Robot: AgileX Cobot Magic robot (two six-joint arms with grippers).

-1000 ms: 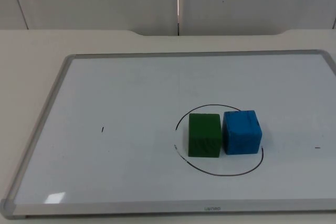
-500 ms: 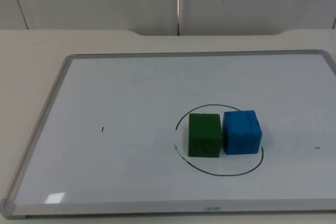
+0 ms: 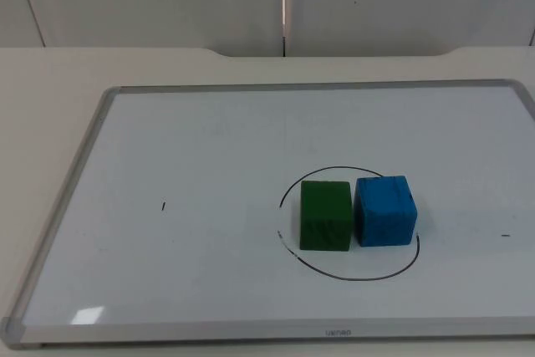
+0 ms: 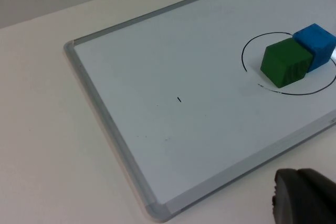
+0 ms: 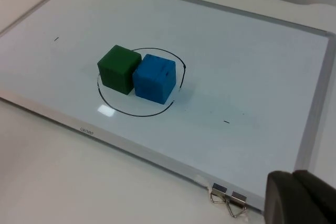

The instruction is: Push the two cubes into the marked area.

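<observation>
On the tabletop's whiteboard, green cube and blue cube sit touching inside the circle — task looks done; both hands' fingers are shut.

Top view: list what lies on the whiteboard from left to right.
Small black tick mark → left arc of the drawn circle → green cube → blue cube → short black dash.
</observation>
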